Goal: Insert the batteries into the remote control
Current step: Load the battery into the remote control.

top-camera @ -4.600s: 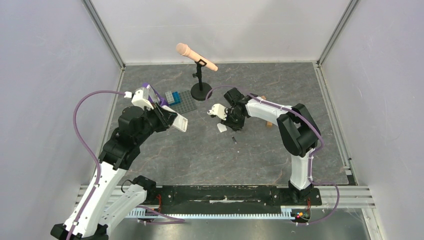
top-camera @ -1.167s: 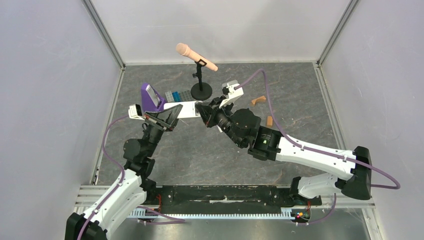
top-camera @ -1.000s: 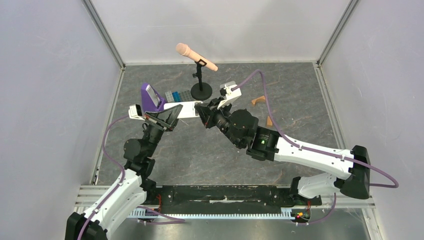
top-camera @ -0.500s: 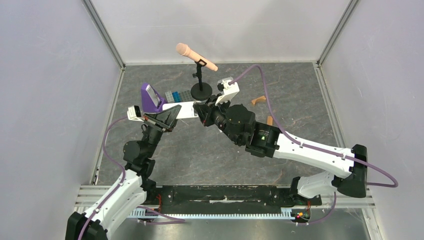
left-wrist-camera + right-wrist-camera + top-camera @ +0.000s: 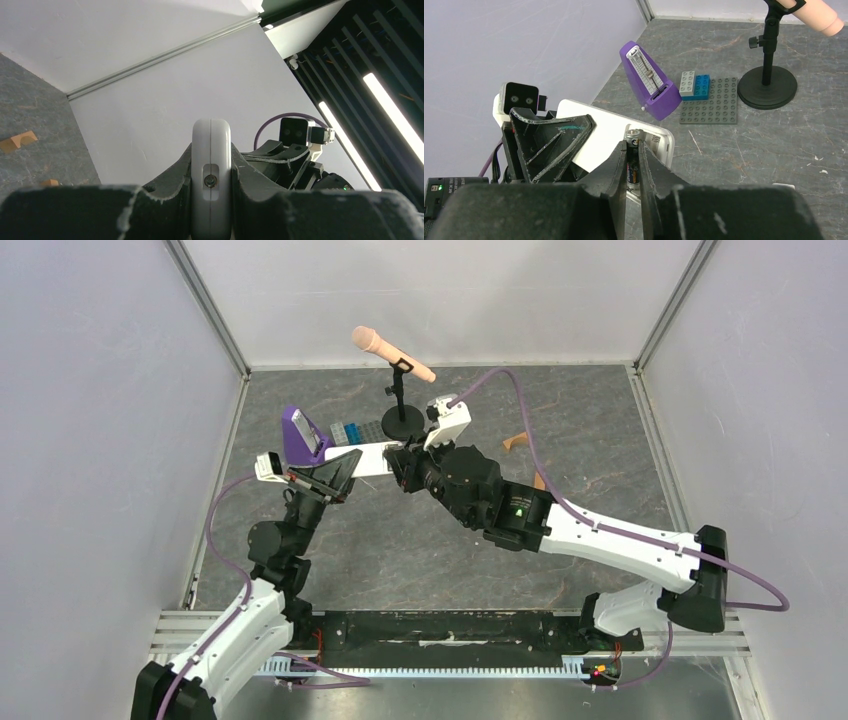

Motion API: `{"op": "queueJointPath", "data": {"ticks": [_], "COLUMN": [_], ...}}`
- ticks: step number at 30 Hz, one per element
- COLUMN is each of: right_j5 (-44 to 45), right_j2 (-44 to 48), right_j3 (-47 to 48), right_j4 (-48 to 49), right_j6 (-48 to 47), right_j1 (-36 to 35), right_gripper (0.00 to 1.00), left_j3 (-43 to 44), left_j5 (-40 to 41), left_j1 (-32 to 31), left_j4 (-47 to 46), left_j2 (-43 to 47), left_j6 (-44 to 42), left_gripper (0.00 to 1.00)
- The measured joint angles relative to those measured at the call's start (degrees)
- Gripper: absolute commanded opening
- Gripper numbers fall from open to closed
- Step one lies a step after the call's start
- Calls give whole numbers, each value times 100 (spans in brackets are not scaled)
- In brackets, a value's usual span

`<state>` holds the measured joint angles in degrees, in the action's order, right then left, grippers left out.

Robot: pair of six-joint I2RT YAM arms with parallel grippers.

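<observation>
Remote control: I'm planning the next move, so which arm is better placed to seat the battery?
Right. The right gripper is shut on a battery at the end of the remote control. The left gripper is clamped on the remote control, busy holding it up.

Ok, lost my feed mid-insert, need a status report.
Left gripper shut on remote control, held aloft. Right gripper shut on battery, its tip at the remote's end. Nothing blocking.
</observation>
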<state>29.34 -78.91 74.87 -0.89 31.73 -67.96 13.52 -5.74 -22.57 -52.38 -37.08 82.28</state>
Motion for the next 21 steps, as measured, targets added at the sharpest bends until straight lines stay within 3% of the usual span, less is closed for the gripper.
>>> {"op": "queueJointPath", "data": {"ticks": [21], "right_j5": [157], "right_j2": [-232], "right_j3": [385], "right_j4": [-564], "right_j6": [258], "right_j1": [-15], "right_gripper": [27], "left_j3": [-133], "left_j5": [120], "left_j1": [-2], "left_j4": [-7], "left_j2": [-66], "left_j6": [385], "left_gripper": [2]}}
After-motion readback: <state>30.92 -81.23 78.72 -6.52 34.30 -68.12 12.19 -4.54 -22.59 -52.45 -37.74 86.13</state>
